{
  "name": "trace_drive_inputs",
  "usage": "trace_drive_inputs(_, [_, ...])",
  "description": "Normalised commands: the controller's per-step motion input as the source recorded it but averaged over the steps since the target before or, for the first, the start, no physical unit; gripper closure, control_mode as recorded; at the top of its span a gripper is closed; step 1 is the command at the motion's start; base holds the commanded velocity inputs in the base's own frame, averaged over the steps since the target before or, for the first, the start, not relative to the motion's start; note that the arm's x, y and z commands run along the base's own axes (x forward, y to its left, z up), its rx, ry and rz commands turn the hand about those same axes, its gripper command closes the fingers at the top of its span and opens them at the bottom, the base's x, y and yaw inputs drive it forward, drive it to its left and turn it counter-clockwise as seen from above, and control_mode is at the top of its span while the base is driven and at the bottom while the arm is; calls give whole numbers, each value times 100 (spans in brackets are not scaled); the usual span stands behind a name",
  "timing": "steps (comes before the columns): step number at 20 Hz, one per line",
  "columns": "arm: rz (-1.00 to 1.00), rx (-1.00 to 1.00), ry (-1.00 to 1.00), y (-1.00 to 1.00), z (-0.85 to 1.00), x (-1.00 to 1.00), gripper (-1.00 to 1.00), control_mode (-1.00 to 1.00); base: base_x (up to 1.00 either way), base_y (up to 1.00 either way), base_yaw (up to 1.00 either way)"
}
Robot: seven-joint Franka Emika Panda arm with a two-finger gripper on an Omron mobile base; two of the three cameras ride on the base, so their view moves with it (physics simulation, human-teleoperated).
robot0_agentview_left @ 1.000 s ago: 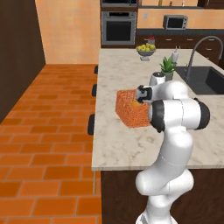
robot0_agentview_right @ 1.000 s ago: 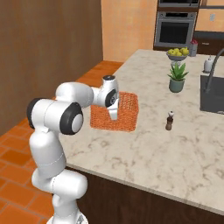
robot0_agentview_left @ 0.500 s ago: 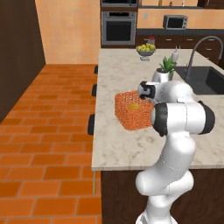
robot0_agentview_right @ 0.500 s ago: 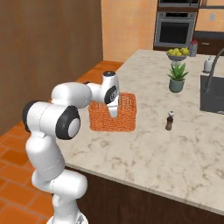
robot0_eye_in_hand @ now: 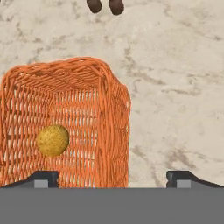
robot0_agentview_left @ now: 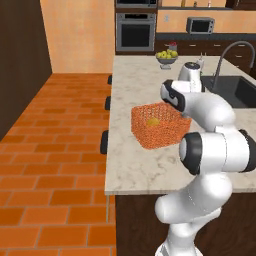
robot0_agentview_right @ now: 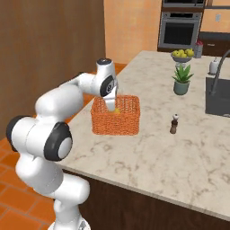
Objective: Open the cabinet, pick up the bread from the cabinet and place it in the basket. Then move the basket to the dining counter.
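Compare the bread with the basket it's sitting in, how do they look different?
The bread is a small, round, golden-yellow lump; the basket is far larger, rectangular and orange. The bread looks solid, while the basket is open woven mesh. Both rest on the beige marbled dining counter, the bread inside the basket.

The arm (robot0_agentview_left: pixel 210 145) is glossy white, built of rounded, bulbous segments. Dark charcoal discs cap its joints, one large at the elbow. The claw's (robot0_eye_in_hand: pixel 113 178) two small finger tips (robot0_eye_in_hand: pixel 43 178) are dark.

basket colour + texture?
Orange woven mesh basket; clearest in the hand view, sitting on the beige marble dining counter.
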Motion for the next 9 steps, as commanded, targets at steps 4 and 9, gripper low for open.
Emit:
trace_drive_inputs(4, [0,0,0,3,50,-98,-100,-100,0,0,0])
trace_drive_inputs(9, [21,-3,0,5,28,-100,-100,-100,0,0,0])
